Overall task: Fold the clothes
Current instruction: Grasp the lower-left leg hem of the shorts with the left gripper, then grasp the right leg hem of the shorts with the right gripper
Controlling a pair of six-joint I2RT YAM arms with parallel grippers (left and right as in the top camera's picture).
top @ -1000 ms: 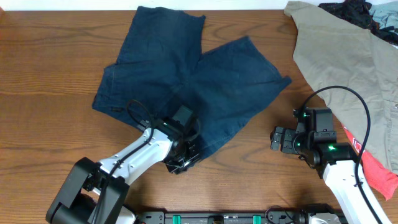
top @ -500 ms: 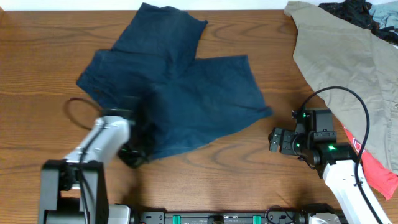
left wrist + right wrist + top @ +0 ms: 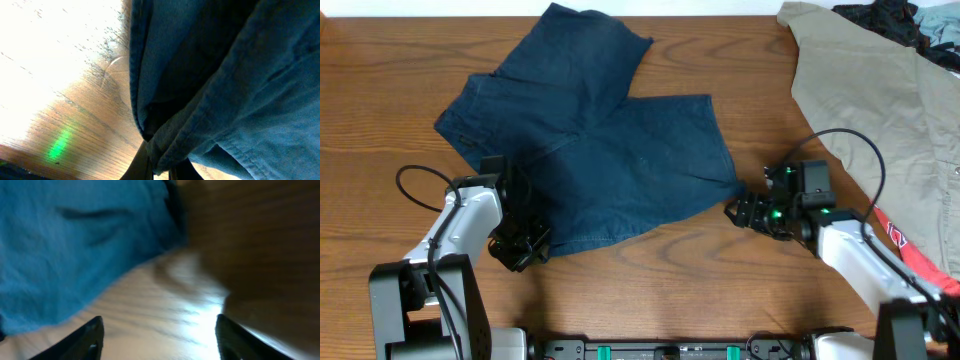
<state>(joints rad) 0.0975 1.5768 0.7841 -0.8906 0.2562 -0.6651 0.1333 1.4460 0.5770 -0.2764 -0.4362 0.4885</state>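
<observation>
Navy fabric is bunched in the left gripper (image 3: 523, 243) at the near left of the wooden table (image 3: 380, 100). The left wrist view shows a folded hem of the shorts (image 3: 240, 75) running down between two dark fingers, which appear clamped on it, though that view is close and partly glared out. At the near right, the right gripper (image 3: 738, 212) sits low over the wood just beside the right corner of the shorts (image 3: 620, 170). Its fingers (image 3: 87, 337) are spread wide with only bare table between them, and the blue cloth (image 3: 75, 245) lies just ahead and to the left. A red-orange cloth (image 3: 925, 270) lies at the near right edge, partly under the right arm. The shorts lie mostly flat across the middle of the table, the two legs splayed, one reaching toward the far edge and one toward the right. A khaki-beige garment (image 3: 880, 90) covers the far right, with a dark clothes heap (image 3: 890, 18) in the far right corner.
</observation>
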